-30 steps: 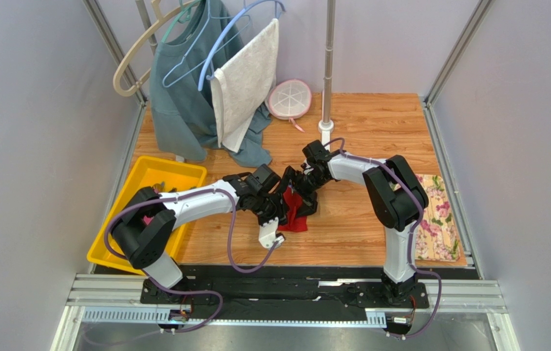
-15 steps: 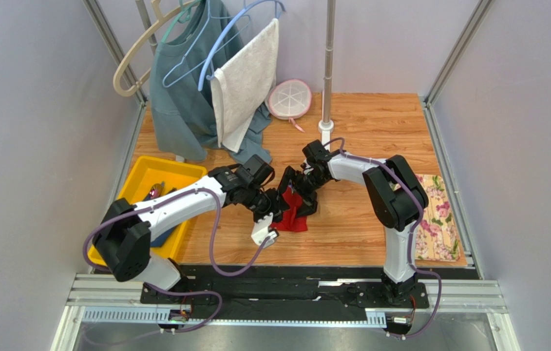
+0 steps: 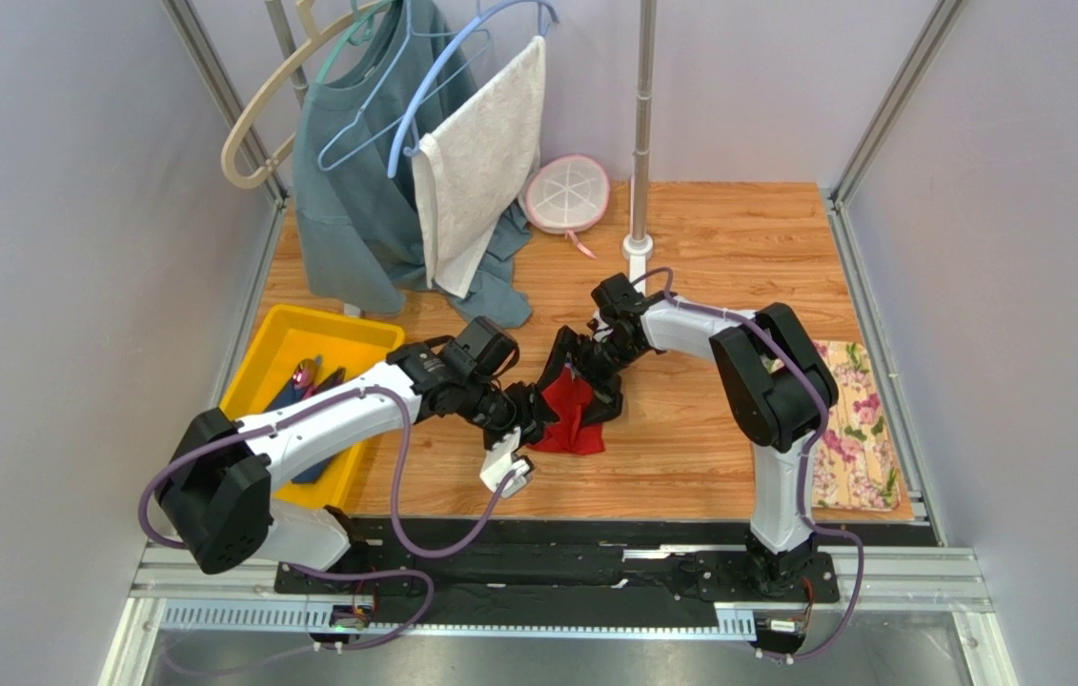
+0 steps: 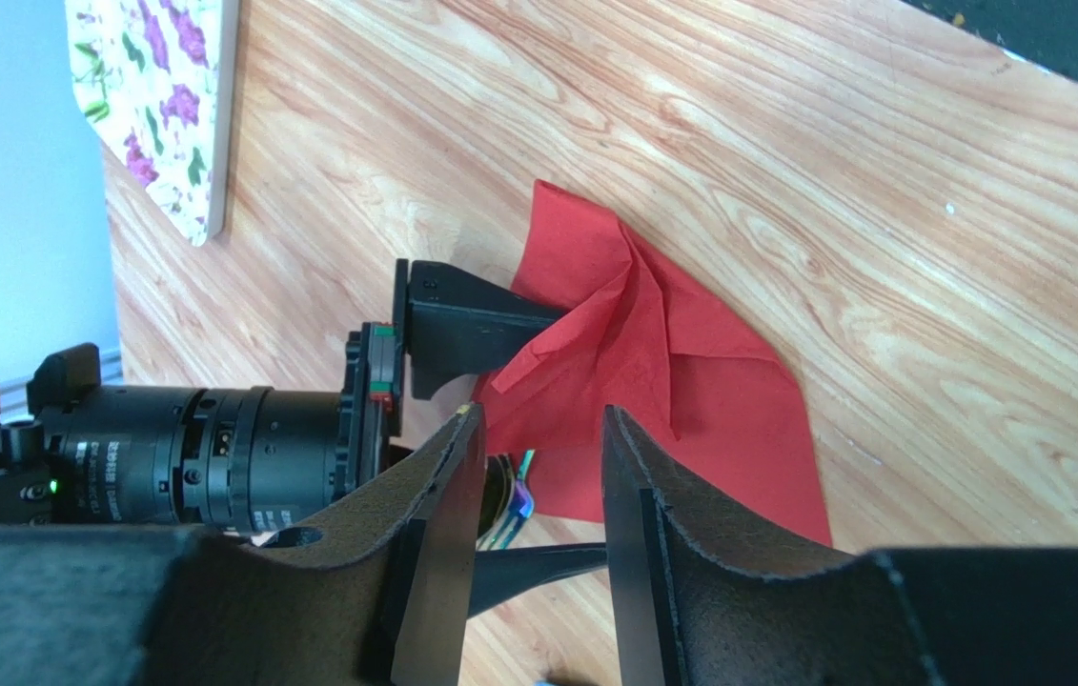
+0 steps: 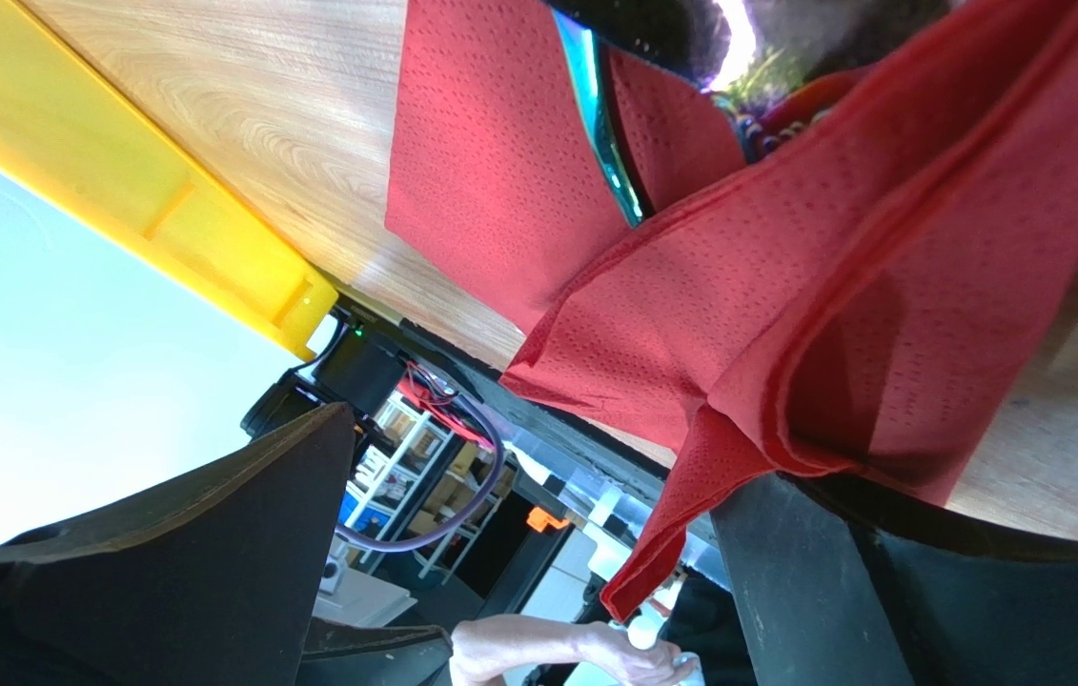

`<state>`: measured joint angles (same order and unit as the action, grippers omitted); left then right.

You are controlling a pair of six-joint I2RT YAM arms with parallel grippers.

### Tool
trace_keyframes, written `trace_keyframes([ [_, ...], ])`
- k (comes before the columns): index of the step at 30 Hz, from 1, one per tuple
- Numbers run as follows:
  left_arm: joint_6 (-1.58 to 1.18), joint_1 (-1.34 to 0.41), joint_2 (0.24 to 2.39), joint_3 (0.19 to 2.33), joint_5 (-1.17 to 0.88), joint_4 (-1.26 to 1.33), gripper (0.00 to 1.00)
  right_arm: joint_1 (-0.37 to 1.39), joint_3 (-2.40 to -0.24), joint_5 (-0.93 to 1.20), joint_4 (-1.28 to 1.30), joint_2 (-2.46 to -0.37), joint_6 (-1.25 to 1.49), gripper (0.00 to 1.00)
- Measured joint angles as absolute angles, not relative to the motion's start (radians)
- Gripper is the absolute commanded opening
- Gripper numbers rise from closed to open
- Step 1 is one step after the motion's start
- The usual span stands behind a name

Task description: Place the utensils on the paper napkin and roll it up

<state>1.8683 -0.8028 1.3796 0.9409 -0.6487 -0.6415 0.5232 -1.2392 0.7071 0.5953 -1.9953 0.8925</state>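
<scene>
Wood-grain tabletop [image 3: 702,443] runs between plain grey walls [image 3: 58,286], a yellow bin [image 3: 344,326] at its far left. Farther right, the left hand [image 4: 542,418] has its fingers [image 4: 433,515] partly spread with nothing between them, poised right beside the left edge of the paper napkin [image 4: 702,400], which sits crumpled and half folded at mid-tabletop rather than flat. A shiny sliver among its folds looks like one of the utensils [image 5: 602,129], though how many lie there I cannot tell. Just right of that, the right hand [image 3: 580,372] is spread wide, one finger pushed under a raised flap so the paper drapes over it. My worry: such thin paper could tear if either finger drags or lifts it, the snagged flap could pull the sheet off the utensils, metal could slip from a loose roll, and two hands this close could collide. Farthest right lies a floral board [image 3: 857,429]. No brand, label or writing is legible anywhere
</scene>
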Motion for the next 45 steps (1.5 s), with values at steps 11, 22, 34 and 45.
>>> trace_keyframes([
  [11, 1.793, -0.802, 1.338, 0.89, -0.673, -0.62, 0.5, 0.527, -1.255, 0.679, 0.65, -1.982, 0.835, 1.0],
  [22, 1.755, -0.802, 1.337, 0.889, -0.7, -0.617, 0.46, 0.551, -1.292, 0.638, 0.698, -1.941, 0.783, 1.0],
  [34, 1.638, -0.802, 1.255, 0.818, -0.726, -0.619, 0.46, 0.594, -1.349, 0.608, 0.739, -1.941, 0.694, 1.0],
  [45, 1.462, -0.802, 1.216, 0.751, -0.73, -0.518, 0.37, 0.614, -1.375, 0.583, 0.746, -1.984, 0.646, 1.0],
])
